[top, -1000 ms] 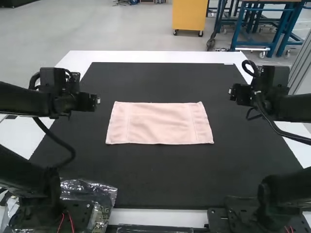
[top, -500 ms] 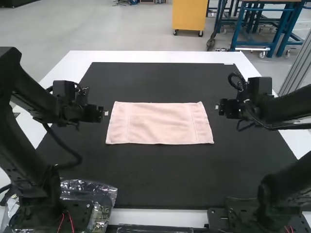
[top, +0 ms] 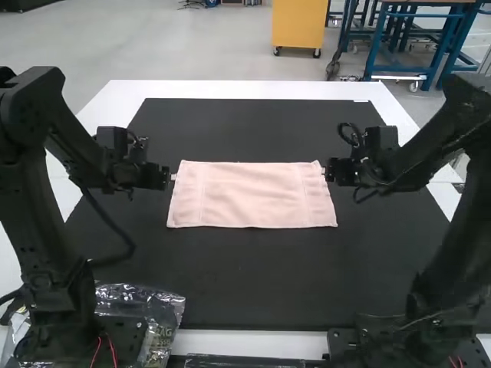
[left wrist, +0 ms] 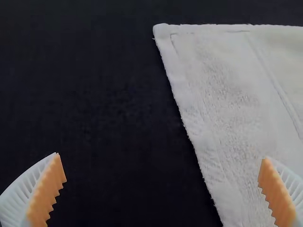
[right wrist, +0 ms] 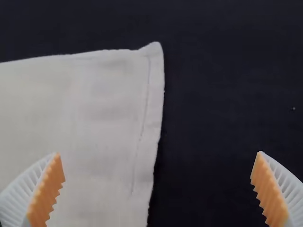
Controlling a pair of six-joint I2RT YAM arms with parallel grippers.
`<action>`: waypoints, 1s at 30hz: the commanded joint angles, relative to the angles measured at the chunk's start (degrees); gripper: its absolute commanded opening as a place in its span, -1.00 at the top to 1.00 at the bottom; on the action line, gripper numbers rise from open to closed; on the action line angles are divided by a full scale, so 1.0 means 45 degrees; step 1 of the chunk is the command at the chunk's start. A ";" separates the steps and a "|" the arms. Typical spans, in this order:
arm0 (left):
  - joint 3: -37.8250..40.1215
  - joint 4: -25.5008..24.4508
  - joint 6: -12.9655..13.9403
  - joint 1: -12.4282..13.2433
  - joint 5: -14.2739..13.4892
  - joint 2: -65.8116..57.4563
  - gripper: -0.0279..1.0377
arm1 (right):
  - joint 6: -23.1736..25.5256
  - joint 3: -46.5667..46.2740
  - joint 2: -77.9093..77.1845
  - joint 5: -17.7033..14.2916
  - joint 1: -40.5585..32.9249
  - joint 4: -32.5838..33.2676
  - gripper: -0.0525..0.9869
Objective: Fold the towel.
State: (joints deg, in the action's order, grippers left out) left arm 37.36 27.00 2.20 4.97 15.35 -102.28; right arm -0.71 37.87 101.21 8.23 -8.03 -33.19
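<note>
The place looks like a robotics lab or workshop. Two black robot arms, the left arm (top: 46, 261) and the right arm (top: 460, 199), stand at the near side of a white table (top: 230, 88) with a black mat (top: 245, 284) on it. Thin red wires (top: 113, 351) show at the left arm's base. Beyond lie a plain grey floor (top: 192, 57), a yellow cabinet (top: 298, 23) on castors and, far right, blue metal frames (top: 376, 47) on wheels.

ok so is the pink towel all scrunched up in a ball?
No, the pink towel lies flat on the black mat.
</note>
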 commanded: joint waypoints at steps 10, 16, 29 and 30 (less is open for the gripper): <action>0.1130 0.0327 0.0176 -0.0480 0.0338 -0.1099 -0.85 | -0.0233 0.1585 0.2490 0.0163 -0.0149 -0.0945 -0.85; 0.1521 0.0464 0.0078 -0.0734 0.0279 -0.1763 -0.85 | -0.0467 0.2054 0.3154 0.0163 -0.0149 -0.1023 -0.85; 0.2205 0.0874 0.0039 -0.0871 0.0201 -0.2838 -0.83 | -0.0721 0.3011 0.4228 0.0085 -0.0149 -0.1042 -0.85; 0.2263 0.0855 0.0039 -0.0871 0.0201 -0.2916 -0.83 | -0.0741 0.3050 0.4287 0.0066 -0.0149 -0.1042 -0.85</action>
State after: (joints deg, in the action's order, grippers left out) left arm 45.91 30.30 2.33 1.69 16.12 -114.41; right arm -3.11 50.15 119.87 8.38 -8.08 -37.52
